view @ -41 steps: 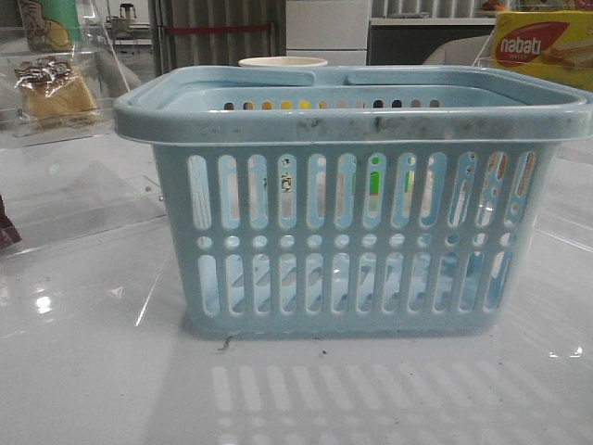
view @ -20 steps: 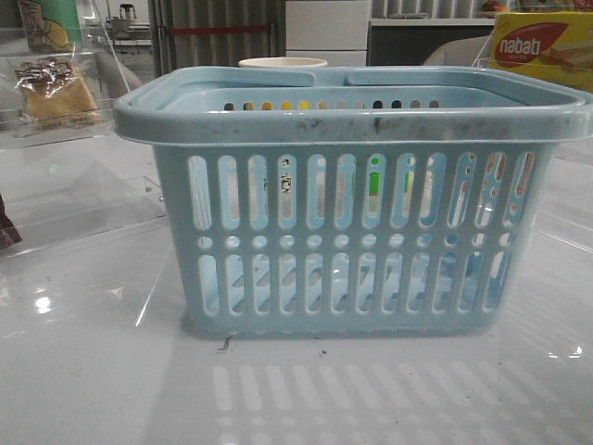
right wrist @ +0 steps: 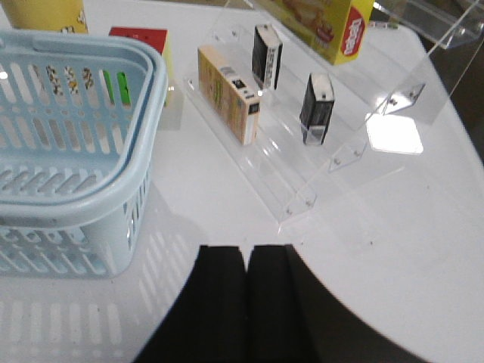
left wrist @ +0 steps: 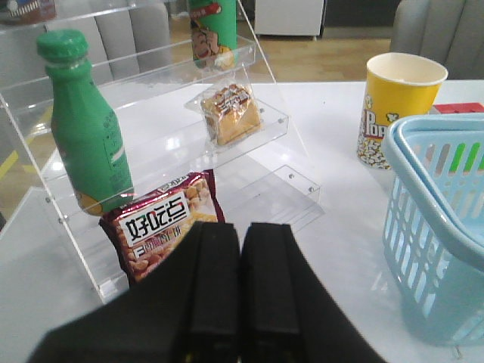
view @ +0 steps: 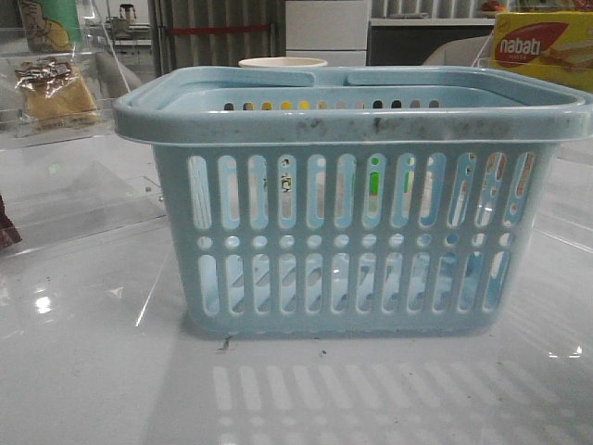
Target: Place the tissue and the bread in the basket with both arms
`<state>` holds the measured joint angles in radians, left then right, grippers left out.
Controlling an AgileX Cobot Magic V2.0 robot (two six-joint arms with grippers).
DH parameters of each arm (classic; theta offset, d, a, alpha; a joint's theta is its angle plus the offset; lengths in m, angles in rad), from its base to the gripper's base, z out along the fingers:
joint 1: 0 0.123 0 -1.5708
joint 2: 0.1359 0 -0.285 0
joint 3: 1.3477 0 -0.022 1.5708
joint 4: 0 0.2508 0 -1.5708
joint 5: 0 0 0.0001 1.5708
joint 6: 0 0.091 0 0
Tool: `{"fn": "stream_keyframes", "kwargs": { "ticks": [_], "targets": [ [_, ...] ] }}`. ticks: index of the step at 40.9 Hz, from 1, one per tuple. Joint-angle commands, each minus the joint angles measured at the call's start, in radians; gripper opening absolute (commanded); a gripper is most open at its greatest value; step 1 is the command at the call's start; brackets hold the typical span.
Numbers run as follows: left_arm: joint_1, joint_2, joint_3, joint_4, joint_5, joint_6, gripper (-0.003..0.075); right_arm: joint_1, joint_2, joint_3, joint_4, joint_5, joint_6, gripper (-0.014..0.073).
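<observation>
Nothing has moved since the earlier front pictures: the basket (view: 352,195) sits where it did and the bread (view: 57,91) lies unchanged at about ten o'clock from it. Neither item is yet in the basket, so the task looks barely begun. The bread, in its clear wrapper, rests on a step of the clear acrylic shelf (left wrist: 162,147), probably displayed there so a claw can reach it from the front; a green bottle (left wrist: 85,125) and a red snack bag (left wrist: 162,227) stand near it. The left gripper (left wrist: 240,287) hangs empty with its fingers pressed together. The right gripper (right wrist: 246,295) is likewise closed on nothing. Ahead of it, the tissue (right wrist: 317,108) stands upright on the right-hand acrylic rack (right wrist: 333,144), at about two o'clock from the basket, a second dark pack (right wrist: 265,56) behind.
</observation>
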<state>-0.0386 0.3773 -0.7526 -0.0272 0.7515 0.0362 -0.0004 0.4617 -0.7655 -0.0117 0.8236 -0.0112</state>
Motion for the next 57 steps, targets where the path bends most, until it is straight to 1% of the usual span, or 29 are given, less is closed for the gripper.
{"fn": "stream_keyframes", "kwargs": {
  "ticks": [1, 8, 10, 11, 13, 16, 18, 19, 20, 21, 24, 31, 34, 39, 42, 49, 52, 57],
  "targets": [
    [-0.007, 0.021, -0.009, -0.010, -0.062, -0.009, 0.0090, -0.005, 0.038, -0.030, -0.002, -0.035, -0.007, 0.0057],
    [-0.007, 0.021, 0.018, -0.010, -0.062, -0.009, 0.0092, -0.005, 0.075, -0.029, -0.002, 0.018, -0.008, 0.0059],
    [-0.007, 0.021, 0.019, -0.010, -0.057, -0.009, 0.0111, -0.005, 0.083, -0.028, -0.002, 0.029, -0.008, 0.0069],
    [-0.007, 0.021, 0.019, -0.010, -0.055, -0.009, 0.0136, -0.005, 0.086, -0.028, -0.002, 0.033, -0.008, 0.0085],
    [-0.007, 0.021, 0.019, -0.010, -0.053, -0.009, 0.0206, -0.005, 0.091, -0.024, -0.002, 0.035, -0.008, 0.0146],
    [-0.007, 0.021, 0.019, -0.010, -0.053, -0.009, 0.0384, -0.005, 0.096, -0.011, -0.002, 0.023, -0.008, 0.0313],
    [-0.007, 0.021, 0.019, -0.010, -0.053, -0.009, 0.0479, -0.005, 0.098, 0.001, -0.002, 0.013, -0.008, 0.0414],
    [-0.007, 0.021, 0.019, -0.010, -0.053, -0.009, 0.0510, -0.005, 0.098, 0.005, -0.002, 0.009, -0.008, 0.0461],
    [-0.007, 0.021, 0.019, -0.010, -0.053, -0.009, 0.0538, -0.005, 0.098, 0.011, -0.002, 0.006, -0.008, 0.0491],
    [-0.007, 0.021, 0.019, -0.010, -0.053, -0.009, 0.0549, -0.005, 0.098, 0.014, -0.002, 0.005, -0.008, 0.0522],
    [-0.007, 0.021, 0.019, -0.010, -0.053, -0.009, 0.0546, -0.005, 0.098, 0.025, -0.002, -0.003, -0.008, 0.0554],
    [-0.007, 0.021, 0.019, -0.010, -0.054, -0.009, 0.0519, -0.005, 0.101, 0.026, -0.023, -0.021, -0.006, 0.0553],
    [-0.007, 0.021, 0.019, -0.010, -0.054, -0.009, 0.0504, -0.009, 0.121, 0.021, -0.078, -0.027, 0.025, 0.0553],
    [-0.007, 0.021, 0.019, -0.010, -0.054, -0.009, 0.0475, -0.026, 0.200, -0.001, -0.216, -0.025, 0.141, 0.0553],
    [-0.007, 0.021, 0.019, -0.010, -0.054, -0.009, 0.0460, -0.042, 0.259, -0.024, -0.249, -0.025, 0.164, 0.0553],
    [-0.007, 0.021, 0.019, -0.010, -0.054, -0.009, 0.0412, -0.078, 0.436, -0.121, -0.247, -0.027, 0.164, 0.0553],
    [-0.007, 0.021, 0.019, -0.010, -0.054, -0.009, 0.0392, -0.103, 0.522, -0.174, -0.221, -0.025, 0.161, 0.0553],
    [-0.007, 0.021, 0.019, -0.010, -0.054, -0.009, 0.0363, -0.151, 0.678, -0.284, -0.147, 0.005, 0.070, 0.0553]
  ]
}}
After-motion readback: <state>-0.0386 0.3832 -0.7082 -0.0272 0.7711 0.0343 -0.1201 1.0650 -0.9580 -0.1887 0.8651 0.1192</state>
